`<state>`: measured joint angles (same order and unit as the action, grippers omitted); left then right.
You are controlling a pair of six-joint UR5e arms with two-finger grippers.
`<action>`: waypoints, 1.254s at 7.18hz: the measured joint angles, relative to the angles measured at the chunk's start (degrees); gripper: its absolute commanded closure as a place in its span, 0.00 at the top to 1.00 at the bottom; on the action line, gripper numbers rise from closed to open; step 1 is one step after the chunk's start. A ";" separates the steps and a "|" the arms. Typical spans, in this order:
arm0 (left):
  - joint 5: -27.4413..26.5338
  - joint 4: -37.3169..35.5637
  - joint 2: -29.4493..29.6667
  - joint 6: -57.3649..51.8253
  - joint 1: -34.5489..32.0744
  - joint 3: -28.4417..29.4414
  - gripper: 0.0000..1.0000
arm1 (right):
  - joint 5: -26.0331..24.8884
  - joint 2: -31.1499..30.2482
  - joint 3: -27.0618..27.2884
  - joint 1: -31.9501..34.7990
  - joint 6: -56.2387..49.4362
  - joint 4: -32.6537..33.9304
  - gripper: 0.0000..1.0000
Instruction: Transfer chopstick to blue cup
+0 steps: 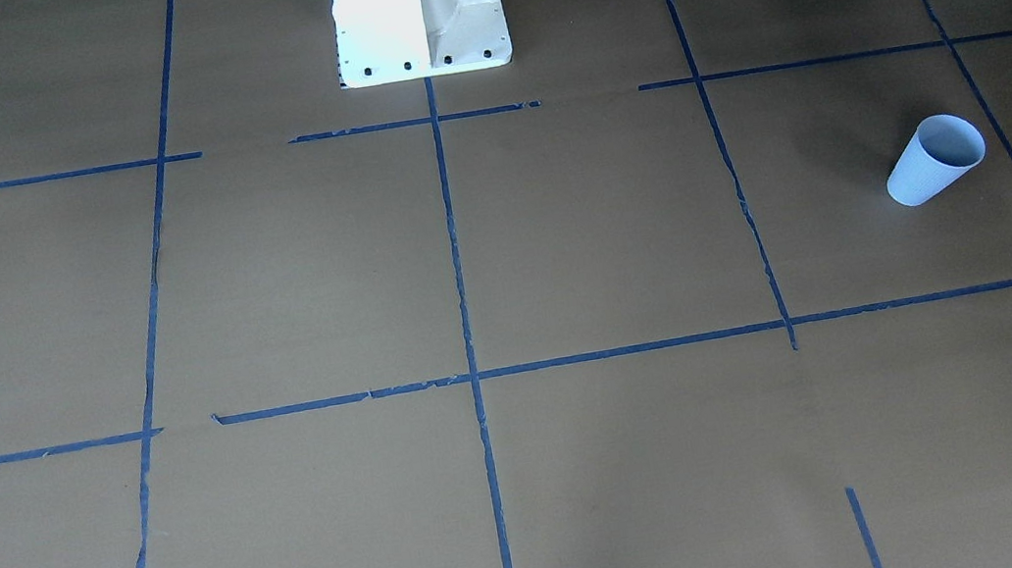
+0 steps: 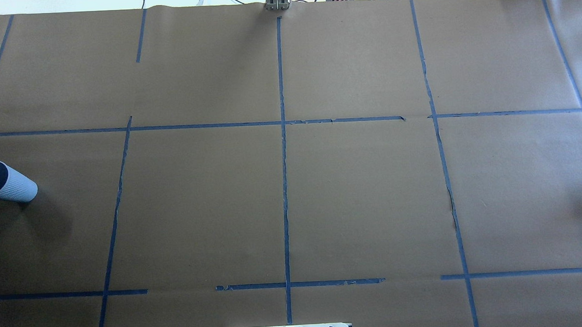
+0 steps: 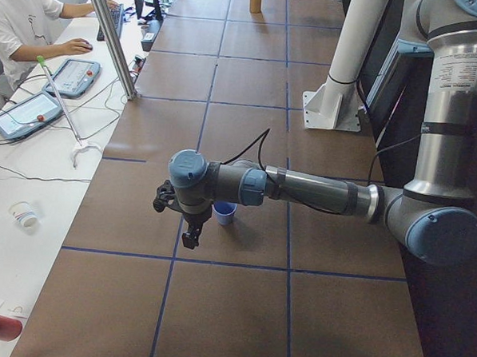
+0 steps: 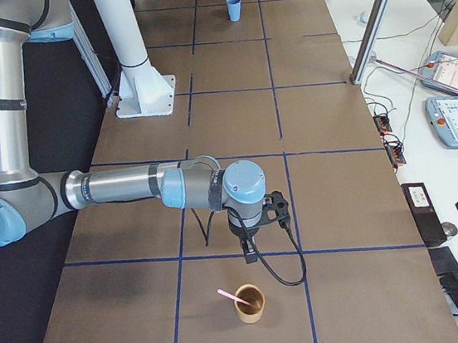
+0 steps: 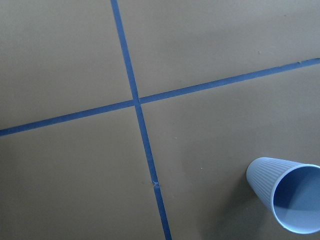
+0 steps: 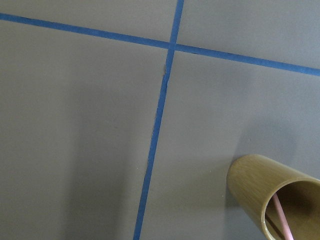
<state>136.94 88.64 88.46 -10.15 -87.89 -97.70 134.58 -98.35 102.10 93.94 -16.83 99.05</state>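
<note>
While the chopstick [image 4: 230, 295] leans in a tan cup [image 4: 250, 305] at the desk's [image 4: 329, 167] right end, the blue cup [image 2: 4, 182] stands upright far off at the left end. Right gripper [image 4: 247, 253] hangs near the tan cup, left gripper [image 3: 191, 238] just beside the blue cup; spread or pressed together, I cannot tell.
</note>
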 measured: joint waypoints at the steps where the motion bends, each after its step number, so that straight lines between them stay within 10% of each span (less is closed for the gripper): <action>1: 0.49 2.77 -0.91 1.56 0.09 -0.27 1.00 | 0.10 -0.02 0.07 0.01 -0.10 0.00 1.00; 9: -2.85 21.94 -4.58 35.13 20.90 0.25 0.92 | 0.88 -0.64 -0.02 -0.03 0.21 -3.23 1.00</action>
<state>134.08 110.58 83.88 24.98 -66.99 -97.46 135.46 -98.99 102.08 93.92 -16.62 95.82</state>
